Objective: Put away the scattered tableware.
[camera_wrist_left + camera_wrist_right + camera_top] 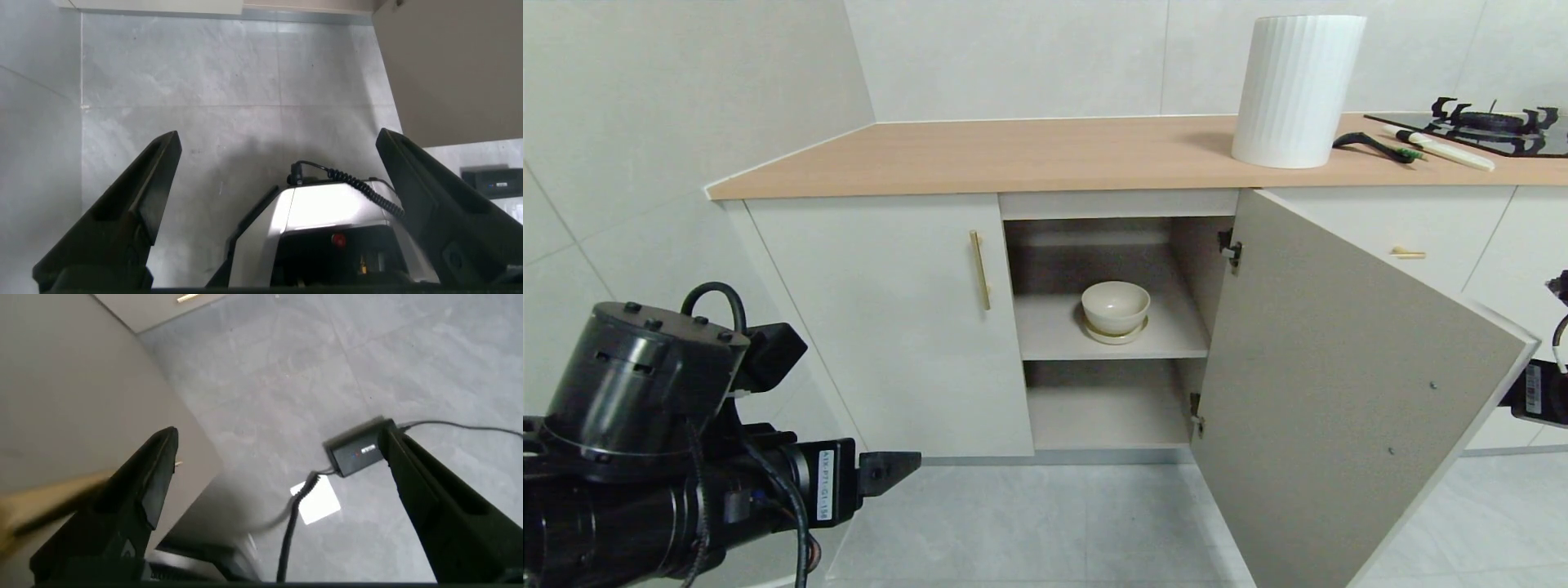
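Bowl (1116,306) sits on its saucer (1114,335) on the upper shelf (1054,331) of the open cupboard. Cupboard door (1339,392) is swung out to my right. Right end effector (279,433), fingers spread and empty, hangs near the door's outer face. I judge it the nearer arm for shutting. Left end effector (278,139), also spread and empty, sits low, well left of the opening.

Looked like home kitchen: wood countertop (1013,155), gas hob (1494,124) on it, white cabinets (890,327) below, tiled walls (1013,49), bowl (1115,304) shelved inside.
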Controlling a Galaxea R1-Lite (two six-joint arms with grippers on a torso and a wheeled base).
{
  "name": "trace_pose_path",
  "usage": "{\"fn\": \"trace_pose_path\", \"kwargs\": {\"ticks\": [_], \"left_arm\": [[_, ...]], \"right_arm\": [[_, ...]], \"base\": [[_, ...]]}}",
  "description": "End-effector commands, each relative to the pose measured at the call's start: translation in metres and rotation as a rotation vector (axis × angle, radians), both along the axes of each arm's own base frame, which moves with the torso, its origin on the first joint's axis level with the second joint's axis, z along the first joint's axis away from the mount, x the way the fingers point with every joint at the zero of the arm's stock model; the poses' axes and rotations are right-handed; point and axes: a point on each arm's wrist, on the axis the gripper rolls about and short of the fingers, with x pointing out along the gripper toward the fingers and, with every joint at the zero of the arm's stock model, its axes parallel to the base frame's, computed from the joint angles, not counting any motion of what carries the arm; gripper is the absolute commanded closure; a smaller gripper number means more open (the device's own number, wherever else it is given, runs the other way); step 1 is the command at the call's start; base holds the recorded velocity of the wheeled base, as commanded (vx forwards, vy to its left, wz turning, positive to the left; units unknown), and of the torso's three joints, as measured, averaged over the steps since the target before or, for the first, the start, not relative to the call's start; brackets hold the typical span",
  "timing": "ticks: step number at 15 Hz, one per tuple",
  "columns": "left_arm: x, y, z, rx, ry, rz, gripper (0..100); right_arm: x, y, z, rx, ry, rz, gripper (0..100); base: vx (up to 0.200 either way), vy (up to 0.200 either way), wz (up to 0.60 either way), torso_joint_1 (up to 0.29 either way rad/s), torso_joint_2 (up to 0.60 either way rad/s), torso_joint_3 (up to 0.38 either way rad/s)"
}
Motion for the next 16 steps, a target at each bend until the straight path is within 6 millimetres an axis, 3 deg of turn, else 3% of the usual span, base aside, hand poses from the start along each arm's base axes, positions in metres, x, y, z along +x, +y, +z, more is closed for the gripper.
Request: {"fn": "trace_pose_path", "kwargs": {"ticks": [1, 11, 16], "left_arm": [[0.000, 0.000, 0.000, 0.001, 0.001, 0.001, 0], [0.001, 0.000, 0.003, -0.009, -0.009, 0.005, 0], [0.001, 0.000, 0.003, -0.009, -0.011, 0.005, 0]], "right_arm": [[0.004, 0.000, -0.007, 0.001, 0.023, 0.003, 0], [0.002, 0.028, -0.012, 0.032, -0.005, 0.104, 0], [-0.001, 0.080, -0.016, 0.116, -0.003, 0.262, 0]], "base": [[0.000, 0.000, 0.00, 0.000, 0.00, 0.000], [0.000, 0.000, 0.00, 0.000, 0.00, 0.000], [0.000, 0.000, 0.00, 0.000, 0.00, 0.000]]}}
